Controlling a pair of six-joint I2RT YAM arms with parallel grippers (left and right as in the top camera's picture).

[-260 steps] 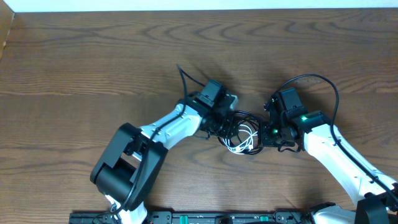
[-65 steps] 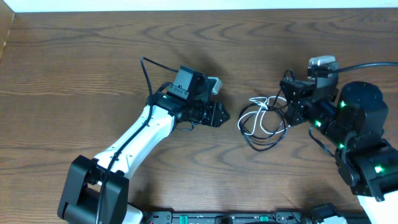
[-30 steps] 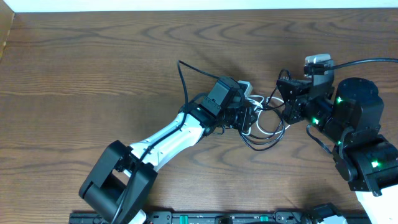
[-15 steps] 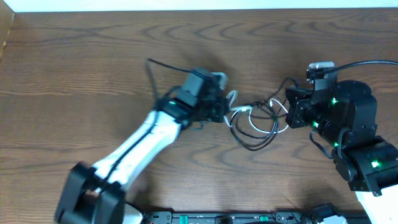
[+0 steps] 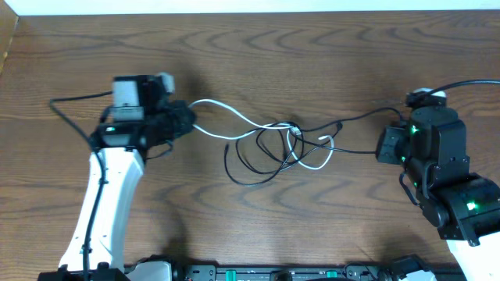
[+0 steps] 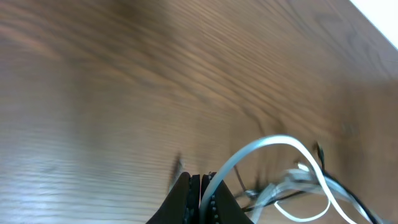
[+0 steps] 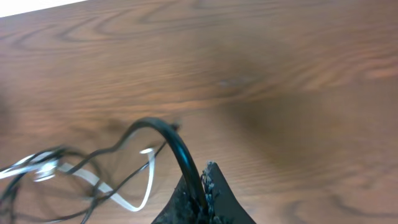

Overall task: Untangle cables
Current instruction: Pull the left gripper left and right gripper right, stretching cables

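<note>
A thin white cable (image 5: pixel 234 119) and a thin black cable (image 5: pixel 254 168) lie stretched and still crossed in a loose knot (image 5: pixel 291 140) at the table's middle. My left gripper (image 5: pixel 186 119) is shut on a bend in the white cable, seen in the left wrist view (image 6: pixel 202 186) arching away from the jaws (image 6: pixel 261 146). My right gripper (image 5: pixel 381 145) is shut on the black cable's right end; in the right wrist view (image 7: pixel 202 186) the black cable (image 7: pixel 168 137) curves up out of the jaws, with the white cable (image 7: pixel 146 180) beyond.
Wooden table (image 5: pixel 250 55) with a pale wall edge along the back. The thick black arm cables (image 5: pixel 469 82) loop beside the left arm (image 5: pixel 66 105) and above the right arm. The arm bases stand at the front edge.
My left gripper has pulled far left with the white cable, and my right gripper has moved right with the black cable. The bundle has stretched out into a long loose tangle.
</note>
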